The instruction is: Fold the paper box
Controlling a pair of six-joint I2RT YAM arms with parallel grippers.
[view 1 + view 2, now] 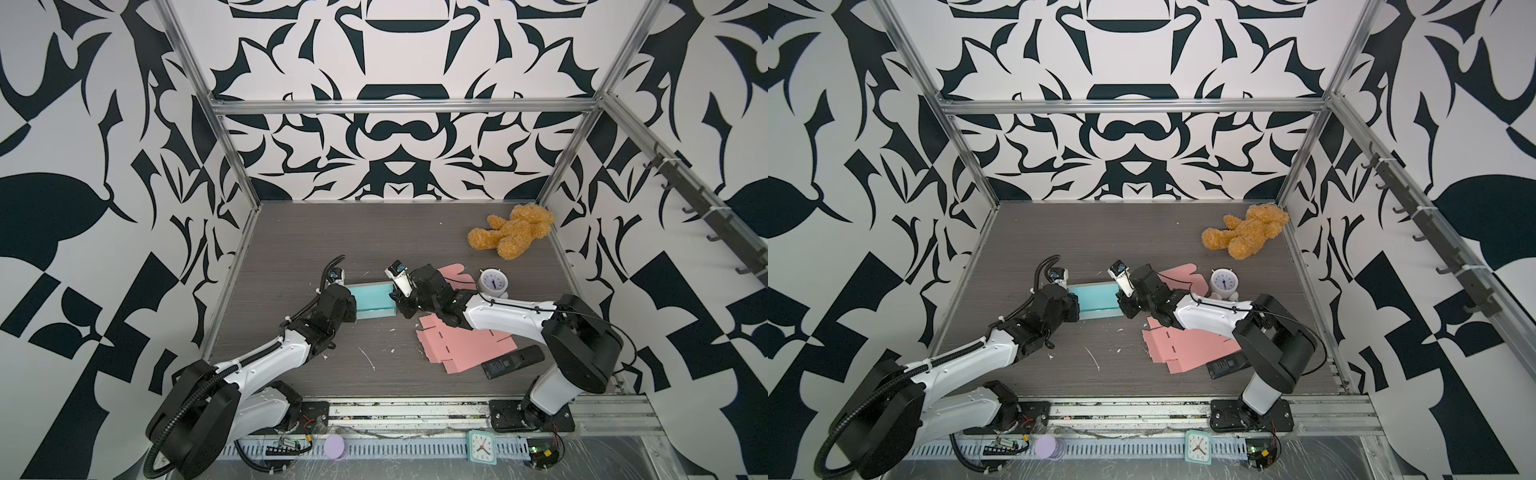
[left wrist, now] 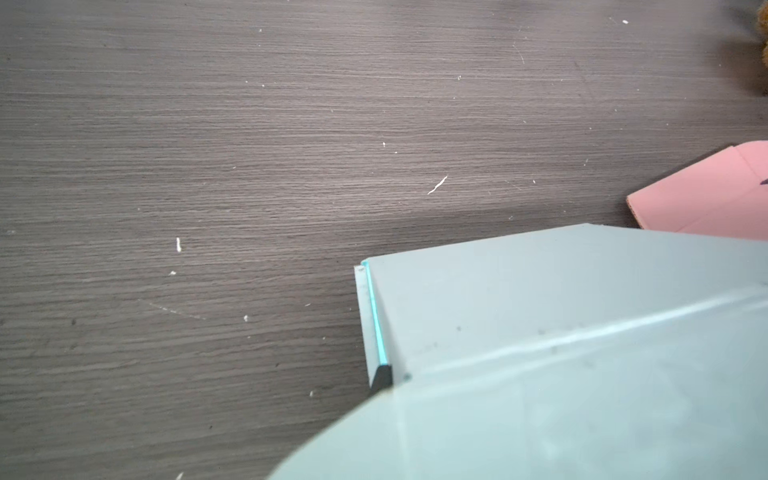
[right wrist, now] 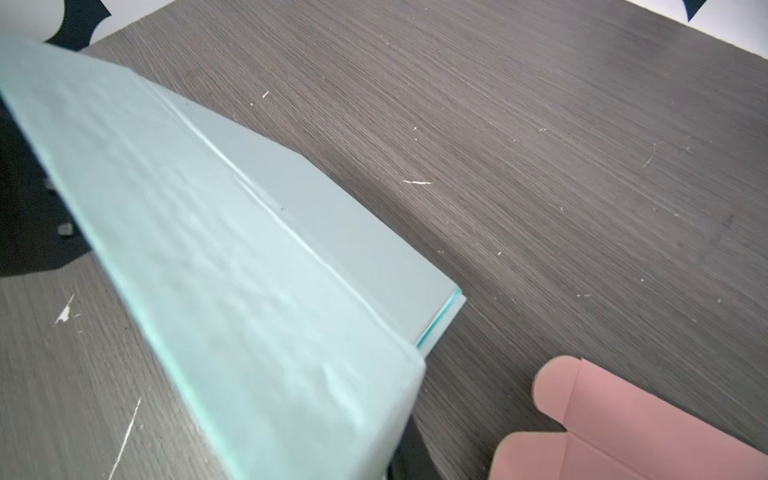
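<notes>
Paper box (image 1: 374, 300), teal, is lying on the table (image 1: 299, 241) between both arms, the left end effector (image 1: 352, 303) clamping its left end wall and the right end effector (image 1: 397, 300) sitting at its right end, grip state not discernible behind the box. A flat pink cardboard sheet (image 1: 457, 349) is lying beneath the right arm, flanked by a white alarm clock (image 1: 493, 283) and a black remote (image 1: 513, 362), with a teddy bear (image 1: 513, 230) well apart in the far corner.

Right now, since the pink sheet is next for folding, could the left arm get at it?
Probably not yet: the left gripper is shut on the teal box, and the right arm lies across the pink sheet.
</notes>
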